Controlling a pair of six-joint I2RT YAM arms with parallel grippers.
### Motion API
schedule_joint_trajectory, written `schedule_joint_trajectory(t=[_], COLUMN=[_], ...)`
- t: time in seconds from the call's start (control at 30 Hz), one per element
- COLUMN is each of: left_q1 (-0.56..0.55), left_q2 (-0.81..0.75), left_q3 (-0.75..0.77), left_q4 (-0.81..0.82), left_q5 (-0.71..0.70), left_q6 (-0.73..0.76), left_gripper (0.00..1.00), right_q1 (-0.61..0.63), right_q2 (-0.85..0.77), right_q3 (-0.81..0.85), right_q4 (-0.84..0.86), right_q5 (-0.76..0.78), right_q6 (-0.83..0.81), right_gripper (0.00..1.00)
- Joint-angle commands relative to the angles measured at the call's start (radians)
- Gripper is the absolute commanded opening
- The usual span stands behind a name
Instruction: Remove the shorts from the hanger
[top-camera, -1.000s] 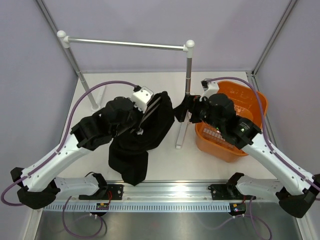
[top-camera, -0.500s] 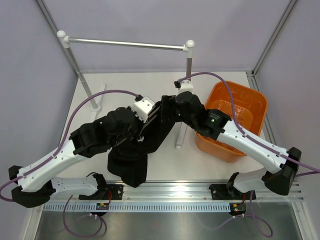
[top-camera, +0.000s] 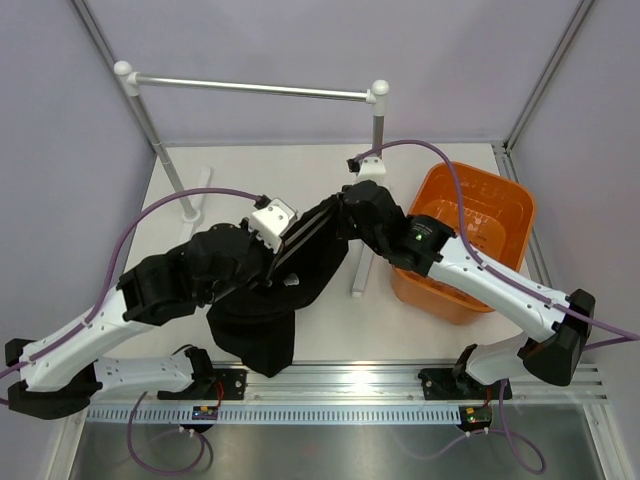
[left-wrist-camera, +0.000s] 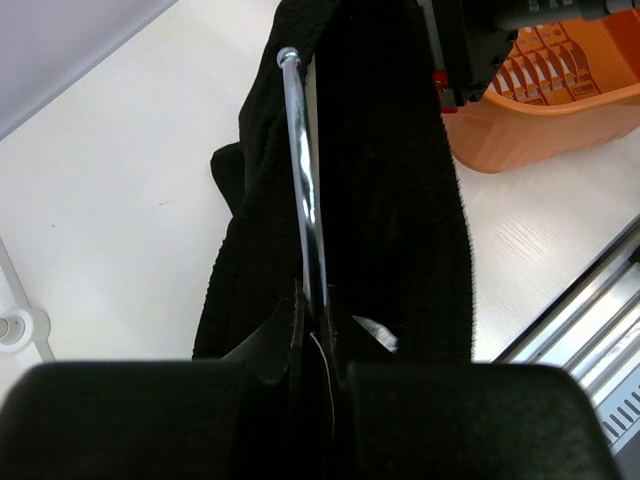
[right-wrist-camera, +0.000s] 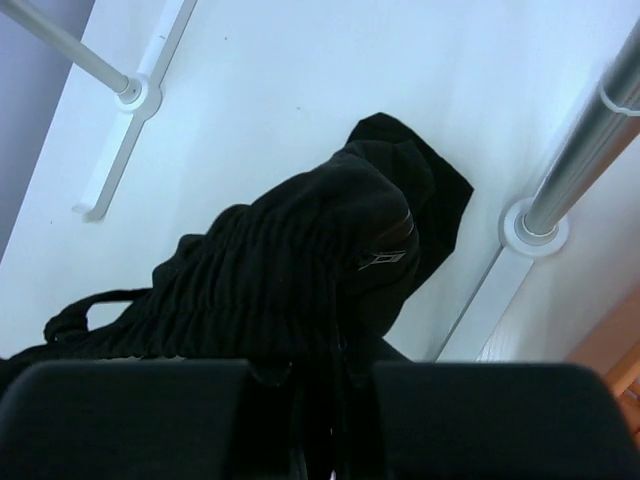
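The black shorts (top-camera: 270, 310) hang limp from the grey hanger (top-camera: 303, 233) above the middle of the table. My left gripper (top-camera: 281, 258) is shut on the hanger's thin rod (left-wrist-camera: 305, 180), and black fabric (left-wrist-camera: 400, 190) drapes on both sides of that rod. From the right, my right gripper (top-camera: 340, 216) is shut on the bunched upper edge of the shorts (right-wrist-camera: 290, 270) at the hanger's far end. In the right wrist view, gathered fabric with a small pale logo fills the space in front of the jaws (right-wrist-camera: 335, 370).
An orange basket (top-camera: 500, 205) stands at the right, beside the right arm. The silver clothes rail (top-camera: 250, 88) crosses the back. Its right post (top-camera: 378, 150) and white foot (top-camera: 358, 268) stand just behind and beside the shorts. The left post's foot (top-camera: 192, 200) is at the back left.
My right arm swung left from over the basket to the shorts, and its open jaws closed on the fabric. The left arm shifted slightly toward the front with the hanger.
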Motion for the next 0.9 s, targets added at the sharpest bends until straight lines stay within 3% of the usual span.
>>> schedule_joint_trajectory(t=[0.0,0.13,0.33,0.7,0.87], left_q1=[-0.009,-0.023,-0.029,-0.029,-0.029], left_q2=[-0.025,-0.053,-0.148,-0.245,-0.257], left_q3=[-0.009,-0.035,-0.08,-0.081,-0.087], left_q4=[0.013,0.008,0.026,0.12,0.212], left_q5=[0.014,0.037,0.174,0.065,-0.022], left_q6=[-0.019,-0.022,-0.008,-0.005,-0.019], left_gripper=[0.0,0.0,0.0,0.0,0.0], right_q1=[0.006,-0.012,-0.144,-0.156,-0.057], right_q2=[-0.025,-0.009,-0.002,-0.004,-0.045], right_q3=[0.065,0.11,0.125,-0.005,-0.054], right_q4=[-0.018,-0.08,-0.106,-0.049,-0.041], right_q5=[0.107,0.187,0.115,-0.029,-0.025], right_q6=[-0.008,-0.004,-0.004,0.041,0.058], right_gripper=[0.04,0.0,0.0,0.0,0.0])
